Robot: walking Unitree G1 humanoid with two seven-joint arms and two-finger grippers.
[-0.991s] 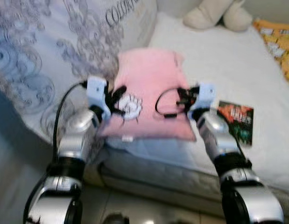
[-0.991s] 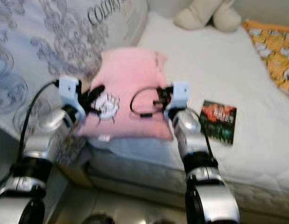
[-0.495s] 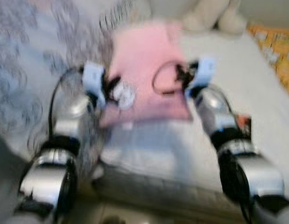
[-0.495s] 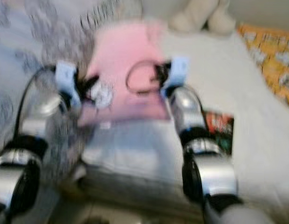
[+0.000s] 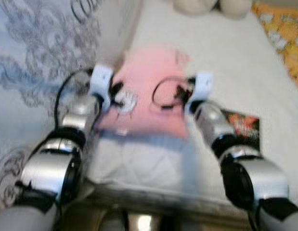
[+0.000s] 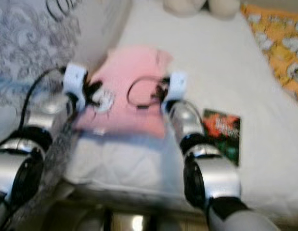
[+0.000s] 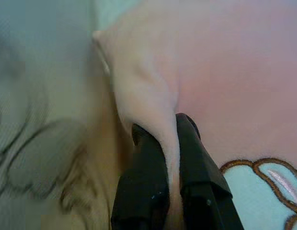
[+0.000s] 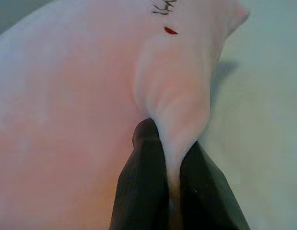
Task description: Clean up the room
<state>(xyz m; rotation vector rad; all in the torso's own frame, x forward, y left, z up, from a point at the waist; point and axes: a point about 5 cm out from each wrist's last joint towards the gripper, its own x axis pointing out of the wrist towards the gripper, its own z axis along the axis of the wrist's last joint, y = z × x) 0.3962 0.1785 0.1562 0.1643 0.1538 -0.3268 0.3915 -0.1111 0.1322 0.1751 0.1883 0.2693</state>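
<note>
A: Two grippers held the pink pillow (image 5: 149, 91) over the bed (image 5: 221, 62) — the left gripper (image 7: 170, 139) pinching one side edge, the right gripper (image 8: 170, 143) the opposite edge.

B: So the pillow hung between them, its width spanning arm to arm?

A: Yes, neither arm nearer; a book (image 5: 242, 127) lay beside the pillow.

I'm holding the pink pillow (image 5: 148, 91) above the bed (image 5: 221, 62), my left gripper (image 5: 116, 94) and right gripper (image 5: 180, 96) gripping its sides.
</note>
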